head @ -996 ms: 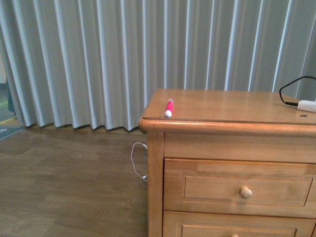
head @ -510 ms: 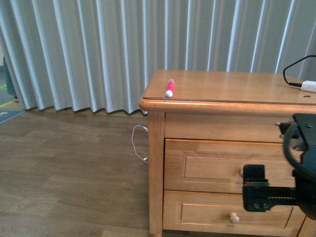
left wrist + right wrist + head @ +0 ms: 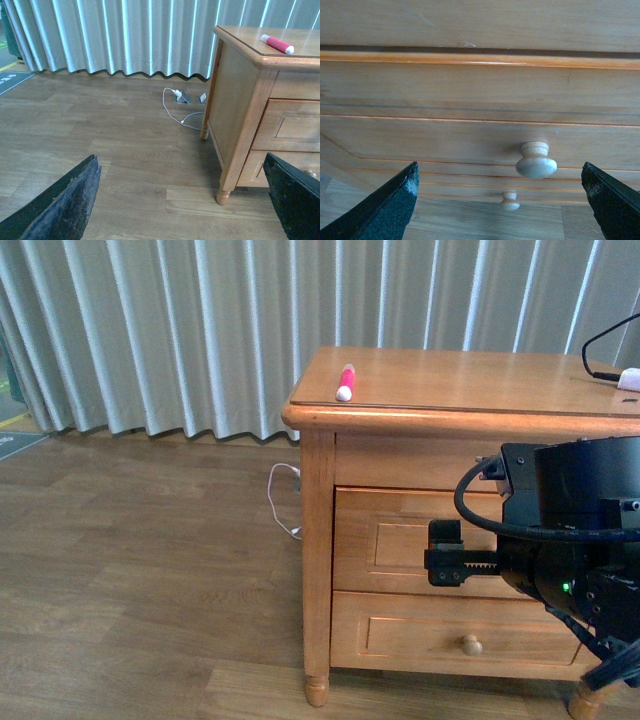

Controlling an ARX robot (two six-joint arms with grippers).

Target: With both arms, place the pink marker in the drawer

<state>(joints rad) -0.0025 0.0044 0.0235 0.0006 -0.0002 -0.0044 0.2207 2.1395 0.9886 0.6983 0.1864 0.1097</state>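
We find the pink marker (image 3: 345,382) lying flat on the top surface (image 3: 470,380) of a wooden cabinet (image 3: 318,570), near its front left corner, white cap toward the front edge. Any print on the marker is too small for us to read. Below the top, the drawer (image 3: 395,540) is shut, so we cannot see what is inside it. A second drawer (image 3: 400,635) under it is shut as well, its round knob (image 3: 471,645) in plain view.

The right arm (image 3: 580,530) reaches in front of the upper drawer. In its wrist view the right gripper (image 3: 499,170) has its jaws set wide apart, facing the drawer's knob (image 3: 535,160) and not touching it. The left gripper (image 3: 180,160) shows only in its own wrist view, jaws wide apart too, above the wooden floor (image 3: 100,130) and well away from the cabinet.

At the back right of the surface lies a white plug (image 3: 628,378) with a black cable. A white cord (image 3: 280,502) trails on the floor before the grey curtain (image 3: 150,330).
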